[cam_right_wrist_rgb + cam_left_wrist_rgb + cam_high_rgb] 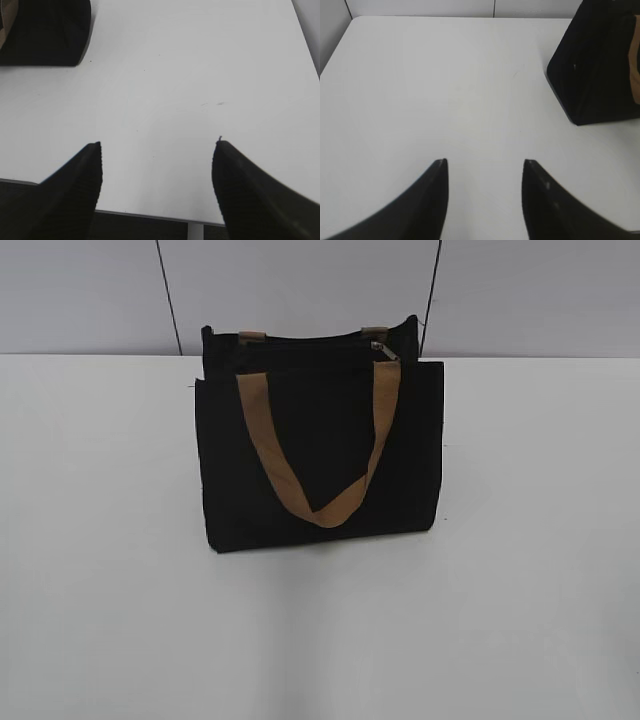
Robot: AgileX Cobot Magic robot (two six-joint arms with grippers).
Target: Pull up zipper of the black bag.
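The black bag [320, 455] stands upright in the middle of the white table, a tan strap [262, 430] hanging down its front. The zipper runs along the top edge, with its small silvery pull tab [381, 350] near the right end. Neither gripper shows in the exterior view. In the left wrist view my left gripper [485, 162] is open and empty over bare table, with the bag [595, 65] ahead to its right. In the right wrist view my right gripper [157, 145] is open and empty near the table's front edge, with the bag [47, 30] at the far upper left.
The white table [100, 540] extends to a grey panelled wall [90, 290] behind the bag. The table's front edge [150, 216] lies just under the right gripper.
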